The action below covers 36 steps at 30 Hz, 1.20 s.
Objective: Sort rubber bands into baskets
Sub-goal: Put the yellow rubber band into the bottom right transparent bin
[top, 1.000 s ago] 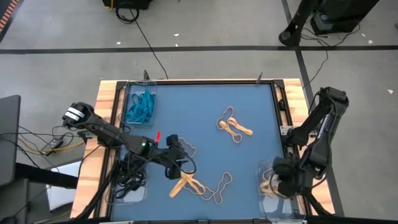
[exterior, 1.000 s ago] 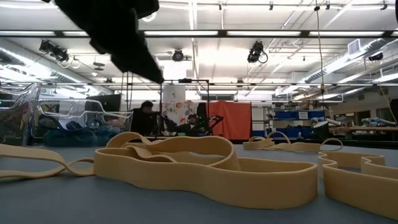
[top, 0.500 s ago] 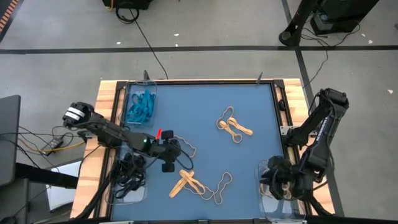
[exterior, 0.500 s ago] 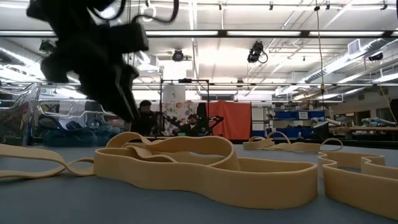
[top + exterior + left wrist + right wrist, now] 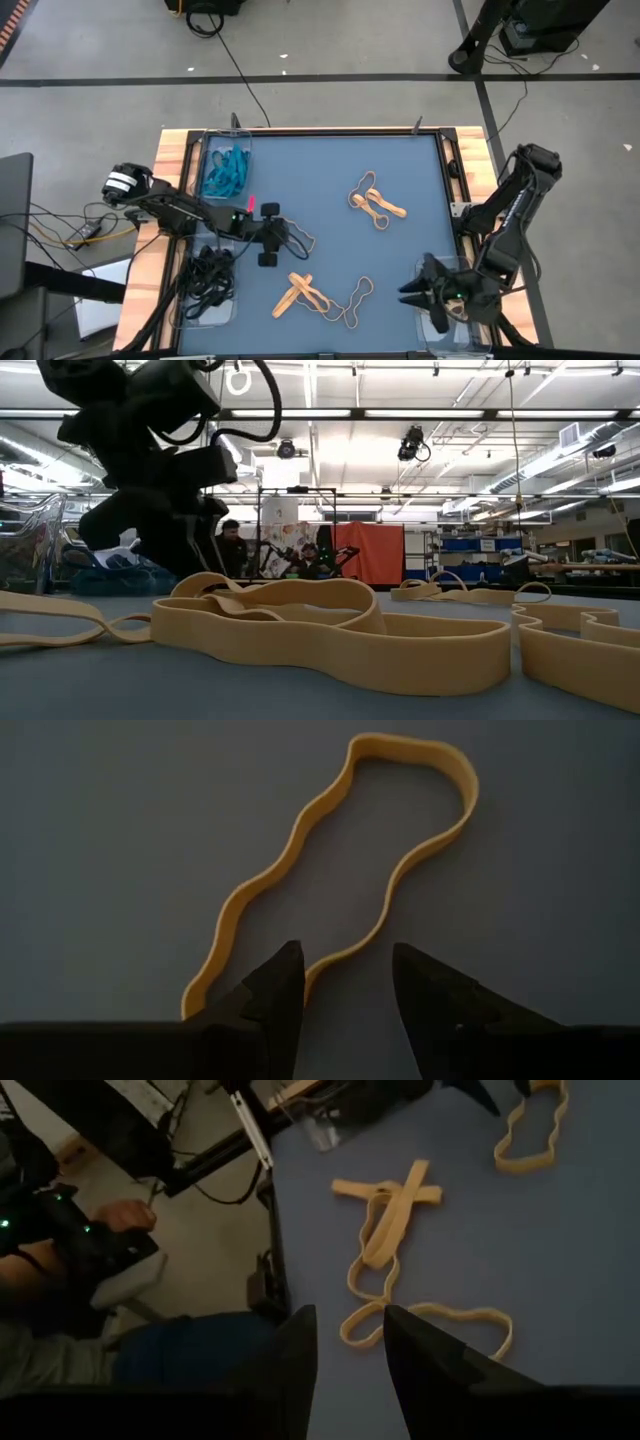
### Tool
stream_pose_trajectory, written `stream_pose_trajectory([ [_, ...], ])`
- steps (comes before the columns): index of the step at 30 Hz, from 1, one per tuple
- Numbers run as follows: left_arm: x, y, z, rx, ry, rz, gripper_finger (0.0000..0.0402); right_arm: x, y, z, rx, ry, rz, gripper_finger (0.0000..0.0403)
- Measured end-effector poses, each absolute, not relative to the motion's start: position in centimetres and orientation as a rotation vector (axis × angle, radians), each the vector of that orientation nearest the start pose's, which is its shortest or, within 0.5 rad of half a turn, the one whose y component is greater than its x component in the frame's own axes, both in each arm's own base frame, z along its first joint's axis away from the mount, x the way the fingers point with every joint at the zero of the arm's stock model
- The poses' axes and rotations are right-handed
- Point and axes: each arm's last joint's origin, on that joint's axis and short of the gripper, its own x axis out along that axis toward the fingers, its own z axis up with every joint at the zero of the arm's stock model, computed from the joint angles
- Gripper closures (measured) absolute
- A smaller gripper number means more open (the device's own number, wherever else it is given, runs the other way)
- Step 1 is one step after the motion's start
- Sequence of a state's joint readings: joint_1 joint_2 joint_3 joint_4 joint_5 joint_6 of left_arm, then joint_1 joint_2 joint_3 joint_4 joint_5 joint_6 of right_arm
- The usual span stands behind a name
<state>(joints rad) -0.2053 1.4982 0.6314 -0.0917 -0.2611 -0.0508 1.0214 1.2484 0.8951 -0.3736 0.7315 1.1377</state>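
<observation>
Tan rubber bands lie flat on the blue mat: a single loop (image 5: 340,870) (image 5: 300,240), a crossed pile (image 5: 303,294), another loop (image 5: 360,290) and a cluster (image 5: 375,200). My left gripper (image 5: 275,245) (image 5: 347,990) hangs open, low over the near end of the single loop, one finger on each side of one strand. My right gripper (image 5: 412,292) (image 5: 350,1360) is open over the left rim of the near-right basket (image 5: 455,330), pointing toward the crossed pile (image 5: 385,1220). Teal bands fill the far-left basket (image 5: 225,168); black ones fill the near-left basket (image 5: 205,285).
Wooden frame rails (image 5: 170,170) run along the mat's left and right sides. The low view looks past thick tan bands (image 5: 330,625) at my left gripper (image 5: 150,490). A seated person's hand (image 5: 120,1215) shows beyond the table's edge. Bare mat lies around the middle (image 5: 320,170).
My left gripper has sunk toward the mat and drifted a little toward the far edge, settling over the single tan loop. My right gripper has swung out from above the near-right basket toward the table's left and tipped up from pointing down to a shallow slant.
</observation>
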Motion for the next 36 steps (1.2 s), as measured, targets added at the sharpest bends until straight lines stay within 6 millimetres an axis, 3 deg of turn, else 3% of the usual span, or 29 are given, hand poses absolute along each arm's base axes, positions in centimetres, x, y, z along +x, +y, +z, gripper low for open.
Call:
stream_pose_trajectory([
  [10,24.9,-3.3,13.0,0.146,0.979,0.103,0.0255,16.8,20.6,26.0,0.495,0.524,-0.035,0.0273],
  [14,24.8,-2.9,12.8,0.109,0.984,0.123,0.0298,17.6,20.7,26.0,0.477,0.499,-0.023,0.0277],
  [19,24.8,-2.9,12.9,0.065,0.982,0.144,0.0379,18.9,20.7,25.3,0.439,0.485,-0.048,0.0284],
  [28,26.7,-4.4,15.3,0.001,0.89,0.105,0.0396,24.5,20.0,19.7,0.229,0.531,-0.18,0.0288],
  [36,28.5,-6.9,18.3,-0.01,0.787,0.005,0.0397,29.3,18.4,18.7,0.078,0.376,-0.162,0.0263],
])
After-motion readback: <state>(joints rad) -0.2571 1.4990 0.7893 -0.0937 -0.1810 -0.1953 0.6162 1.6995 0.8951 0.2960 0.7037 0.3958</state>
